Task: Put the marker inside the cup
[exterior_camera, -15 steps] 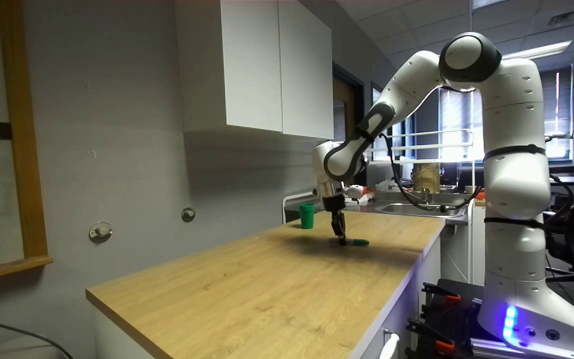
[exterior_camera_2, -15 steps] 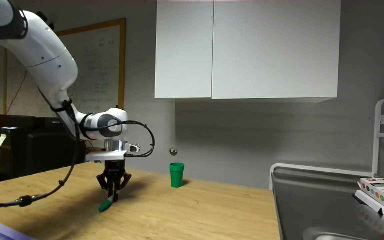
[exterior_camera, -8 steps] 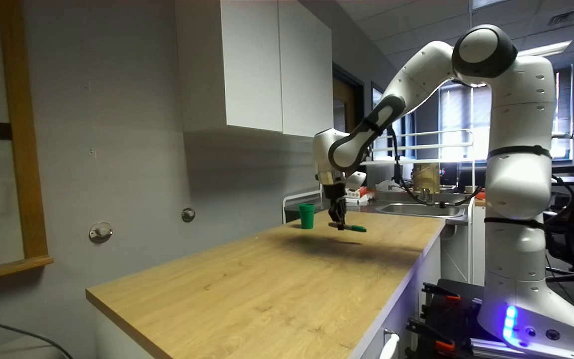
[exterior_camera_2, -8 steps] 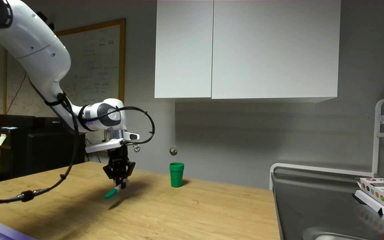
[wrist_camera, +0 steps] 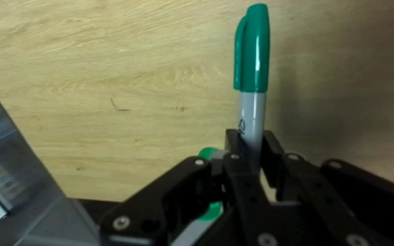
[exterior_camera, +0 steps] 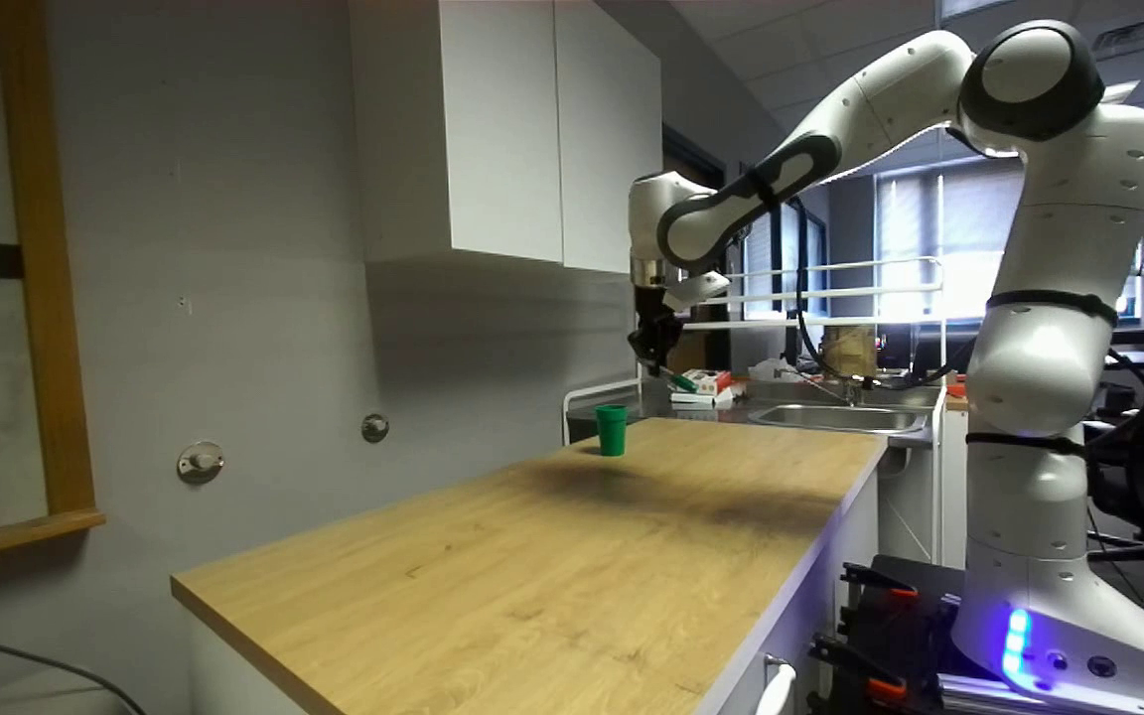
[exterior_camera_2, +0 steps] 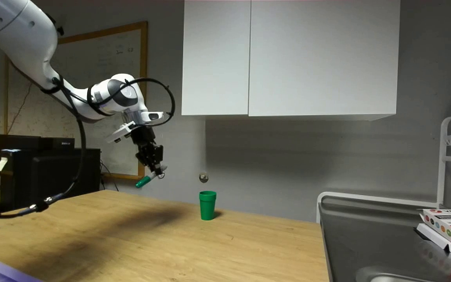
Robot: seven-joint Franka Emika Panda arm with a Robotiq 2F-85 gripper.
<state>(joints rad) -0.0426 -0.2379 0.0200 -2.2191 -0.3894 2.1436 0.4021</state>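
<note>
The marker, with a green cap and a pale grey body, is held in the air in both exterior views (exterior_camera: 681, 380) (exterior_camera_2: 144, 181). In the wrist view its cap (wrist_camera: 255, 51) points up the picture. My gripper (exterior_camera: 655, 365) (exterior_camera_2: 159, 170) (wrist_camera: 250, 135) is shut on the marker's body, which is tilted, cap end lower. The green cup (exterior_camera: 612, 431) (exterior_camera_2: 208, 205) stands upright on the table, below the gripper's height and off to one side. In the wrist view the cup (wrist_camera: 211, 212) is mostly hidden behind the gripper's fingers.
The wooden table (exterior_camera: 532, 556) ends at a grey wall (exterior_camera_2: 272, 164). White wall cabinets (exterior_camera_2: 288, 58) hang above. A metal sink counter (exterior_camera_2: 366, 235) with a white rack (exterior_camera_2: 442, 164) and a red-and-white box (exterior_camera_2: 450, 225) adjoins the table.
My gripper has lifted the marker from the table high into the air, and the hand has tilted. The marker now slants with its cap end down. The cup has not moved.
</note>
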